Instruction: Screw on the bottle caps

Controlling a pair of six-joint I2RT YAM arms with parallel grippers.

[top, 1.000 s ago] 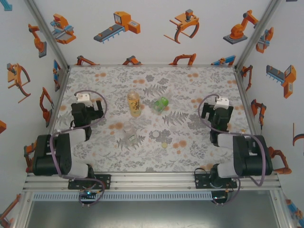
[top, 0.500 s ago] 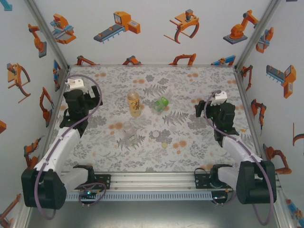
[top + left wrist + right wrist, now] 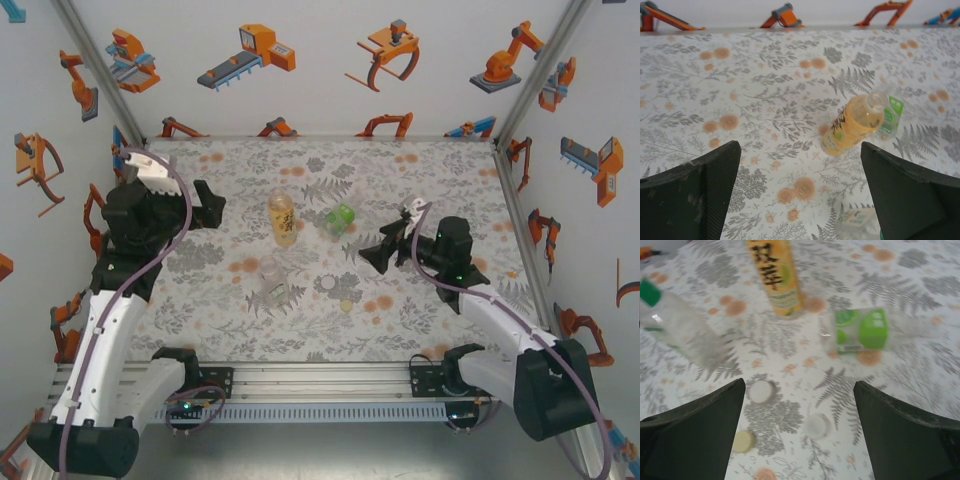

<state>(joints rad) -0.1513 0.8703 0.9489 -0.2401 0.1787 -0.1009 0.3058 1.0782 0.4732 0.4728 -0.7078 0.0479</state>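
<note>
**Approach stage: caps loose, both grippers empty**

Nearest the arm bases, nearside and right of the amber bottle (image 3: 282, 218): yellowish cap (image 3: 346, 304), then whitish cap (image 3: 327, 284), both loose on the mat (image 3: 430, 170). Second whitish cap (image 3: 816, 426) picked up from the right wrist.

Clear bottle (image 3: 272, 280): just nearside of the amber bottle.

Right gripper (image 3: 383, 248): right of the amber bottle, fingers spread wide, nothing between them.

Green bottle (image 3: 341, 219): just right of the amber bottle, apparently on its side.

Left gripper (image 3: 212, 205): left of the amber bottle, well apart, likewise wide and empty.

Judged step: reach for the clear bottle; no screwing begun.

Next, by estimate: move right gripper on to the clear bottle, close on it.

Unclear:
- Amber neck cropped in the right-wrist view.
- Clear bottle cut off at the bottom of the left-wrist view.
- Green patch at its top: cap or label, cannot tell.
</note>
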